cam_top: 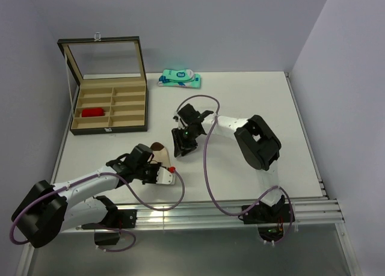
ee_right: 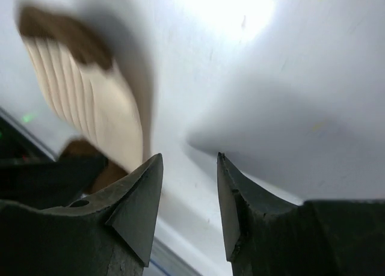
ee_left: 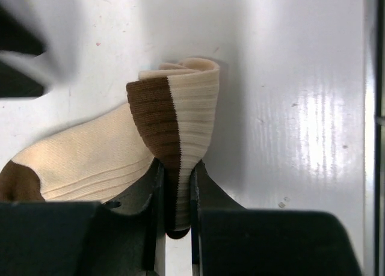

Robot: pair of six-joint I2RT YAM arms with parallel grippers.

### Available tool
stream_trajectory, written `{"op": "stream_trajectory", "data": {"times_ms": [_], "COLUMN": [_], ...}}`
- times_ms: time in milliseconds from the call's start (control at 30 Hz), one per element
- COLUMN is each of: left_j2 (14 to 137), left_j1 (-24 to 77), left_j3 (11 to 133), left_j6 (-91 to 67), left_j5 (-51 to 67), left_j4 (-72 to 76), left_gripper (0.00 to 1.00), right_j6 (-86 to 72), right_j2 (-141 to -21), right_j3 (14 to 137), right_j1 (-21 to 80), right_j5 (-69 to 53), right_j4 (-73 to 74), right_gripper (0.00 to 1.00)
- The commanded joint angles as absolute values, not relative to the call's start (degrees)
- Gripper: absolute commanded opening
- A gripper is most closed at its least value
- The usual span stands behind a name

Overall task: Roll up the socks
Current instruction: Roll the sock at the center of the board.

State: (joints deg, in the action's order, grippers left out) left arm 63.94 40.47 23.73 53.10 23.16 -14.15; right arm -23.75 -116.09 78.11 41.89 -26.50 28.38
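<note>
Grip check, left wrist view: left gripper [ee_left: 177,189] is clamped on the brown-banded cuff of the cream ribbed fabric sock with brown toe [ee_left: 102,162], with the cuff folded over the body (a fold we cannot make out from above). The top view shows only the brown toe poking past that gripper, towards the far edge of the white table [cam_top: 252,107]. Right wrist view: right gripper [ee_right: 189,192] is spread with nothing between its fingers, and the sock is a blur beyond them. Only the top view gives us the small red fabric sock [cam_top: 93,112], in a left compartment of the tan divided box with glass lid [cam_top: 108,129], and the teal-and-white flat packet [cam_top: 179,79]; its print we cannot read.
</note>
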Motion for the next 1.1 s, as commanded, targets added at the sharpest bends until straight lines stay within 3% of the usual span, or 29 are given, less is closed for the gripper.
{"op": "stream_trajectory", "data": {"times_ms": [0,333,1067], "left_j2": [63.02,63.81,65.39], "left_j1": [40.61,40.61,40.61], "left_j3": [24.43,25.49,26.45], "left_j6": [52.91,52.65,52.56], "left_j5": [26.54,26.98,27.51], "left_j4": [-18.46,-19.6,-20.48], "left_gripper": [0.0,0.0,0.0], "right_j6": [-24.7,-24.43,-25.75], "right_j2": [-118.82,-125.86,-124.89], "right_j3": [84.71,95.88,88.68], "right_j1": [41.57,42.71,44.74], "right_j5": [-21.71,-25.75,-32.25], "right_j4": [25.57,26.54,18.02], "right_gripper": [0.49,0.53,0.53]}}
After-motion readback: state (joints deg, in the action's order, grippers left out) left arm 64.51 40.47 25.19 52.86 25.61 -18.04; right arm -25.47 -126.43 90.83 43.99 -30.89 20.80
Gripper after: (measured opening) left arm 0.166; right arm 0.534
